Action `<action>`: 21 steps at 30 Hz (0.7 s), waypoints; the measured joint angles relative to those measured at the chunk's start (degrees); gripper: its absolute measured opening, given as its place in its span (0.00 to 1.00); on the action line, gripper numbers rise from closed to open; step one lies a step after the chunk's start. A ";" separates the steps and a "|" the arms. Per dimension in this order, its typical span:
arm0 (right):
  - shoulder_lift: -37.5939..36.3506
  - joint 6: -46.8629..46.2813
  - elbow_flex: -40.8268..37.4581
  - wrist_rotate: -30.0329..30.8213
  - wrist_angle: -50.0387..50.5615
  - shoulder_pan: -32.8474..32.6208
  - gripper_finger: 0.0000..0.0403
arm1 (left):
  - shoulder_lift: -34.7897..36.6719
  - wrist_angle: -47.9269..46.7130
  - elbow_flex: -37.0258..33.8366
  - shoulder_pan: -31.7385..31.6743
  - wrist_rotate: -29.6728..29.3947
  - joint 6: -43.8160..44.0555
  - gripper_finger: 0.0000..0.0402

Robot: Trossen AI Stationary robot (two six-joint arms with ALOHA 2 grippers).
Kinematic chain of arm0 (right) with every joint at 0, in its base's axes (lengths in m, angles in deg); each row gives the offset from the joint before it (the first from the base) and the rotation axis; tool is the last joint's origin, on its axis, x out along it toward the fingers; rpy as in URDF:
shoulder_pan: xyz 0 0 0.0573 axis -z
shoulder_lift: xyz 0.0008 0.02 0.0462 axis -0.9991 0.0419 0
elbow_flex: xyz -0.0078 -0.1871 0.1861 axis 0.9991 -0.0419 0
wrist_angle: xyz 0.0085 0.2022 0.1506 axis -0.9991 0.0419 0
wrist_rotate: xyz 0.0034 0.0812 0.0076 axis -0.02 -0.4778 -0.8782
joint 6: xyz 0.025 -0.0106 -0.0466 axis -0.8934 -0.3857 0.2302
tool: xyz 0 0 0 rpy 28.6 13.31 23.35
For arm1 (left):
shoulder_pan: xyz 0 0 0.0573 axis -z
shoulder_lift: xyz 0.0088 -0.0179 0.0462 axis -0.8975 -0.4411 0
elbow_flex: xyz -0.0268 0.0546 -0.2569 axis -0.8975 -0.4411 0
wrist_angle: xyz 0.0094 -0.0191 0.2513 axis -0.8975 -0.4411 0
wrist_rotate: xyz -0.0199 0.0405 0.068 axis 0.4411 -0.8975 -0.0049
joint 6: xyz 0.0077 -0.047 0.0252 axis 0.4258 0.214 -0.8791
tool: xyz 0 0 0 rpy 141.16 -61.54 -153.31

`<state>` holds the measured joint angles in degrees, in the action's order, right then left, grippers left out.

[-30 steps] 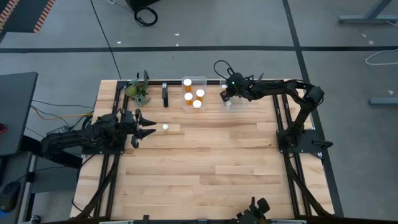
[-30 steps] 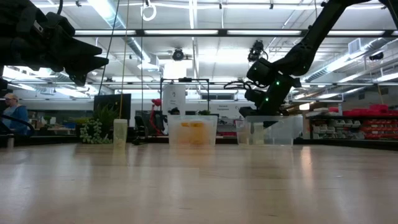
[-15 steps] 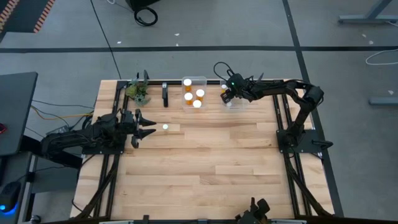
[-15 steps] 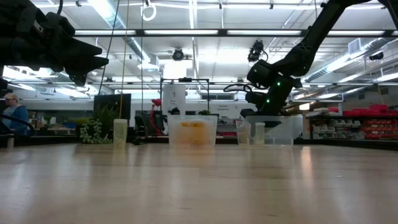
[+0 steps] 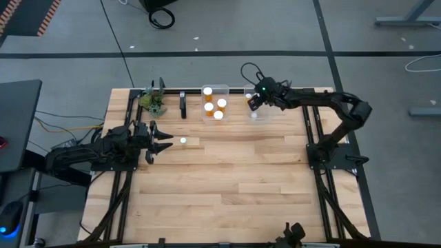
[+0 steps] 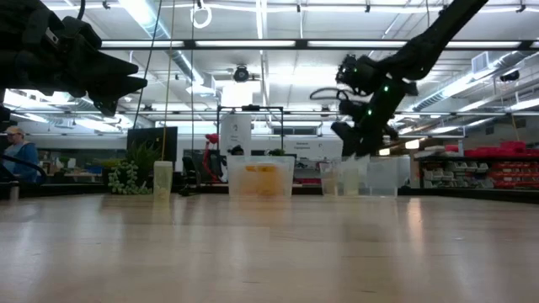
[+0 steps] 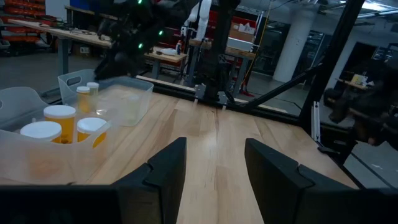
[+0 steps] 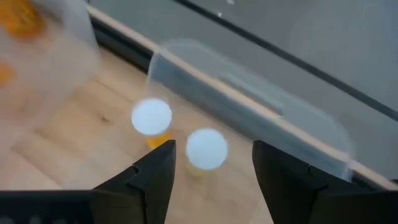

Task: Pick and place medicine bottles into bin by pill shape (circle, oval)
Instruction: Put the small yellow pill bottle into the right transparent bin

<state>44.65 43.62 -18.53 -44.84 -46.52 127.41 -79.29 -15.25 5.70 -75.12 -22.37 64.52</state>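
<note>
Medicine bottles, two of them (image 8: 206, 149) with white caps, stand side by side in the clear right-hand bin (image 5: 260, 110) at the far edge of the table (image 5: 227, 179), seen from my right wrist camera directly below the right claw (image 5: 253, 102). That claw hangs above the bin with its fingers apart and nothing between them. A second ago it sat lower, down at the bin's rim; now the arm has lifted and drawn back, so I judge the drop into this bin done.

Just beside it, the left-hand bin (image 5: 215, 102) holds four more bottles (image 5: 219, 109), orange with white caps.

One bottle (image 5: 183, 141) is left out on the bare table, well apart from both bins and right in front of the left claw (image 5: 167, 142). That claw hovers above the table with its fingers spread wide and empty, pointing across the table to the right.

By my count that single bottle is the last to sort. I cannot read its pill shape from here, so I cannot say which bin it belongs to.

A small potted plant (image 5: 154, 102) and a dark upright object (image 5: 182, 105) sit at the far edge, left of the bins.
</note>
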 joint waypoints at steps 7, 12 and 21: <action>-8.25 0.01 0.00 -0.13 2.41 -2.75 0.55 | 0.00 -0.01 -0.01 0.00 0.00 0.00 0.43; -11.17 -1.31 0.02 -0.15 2.26 -5.84 0.55 | 0.00 0.00 -0.01 0.00 0.00 0.00 0.43; -9.92 -2.87 0.03 -0.12 -2.44 -14.98 0.55 | 0.00 0.00 0.00 0.00 0.00 0.01 0.43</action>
<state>34.73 40.75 -18.50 -44.96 -48.97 112.43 -79.29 -15.25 5.70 -75.12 -22.37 64.53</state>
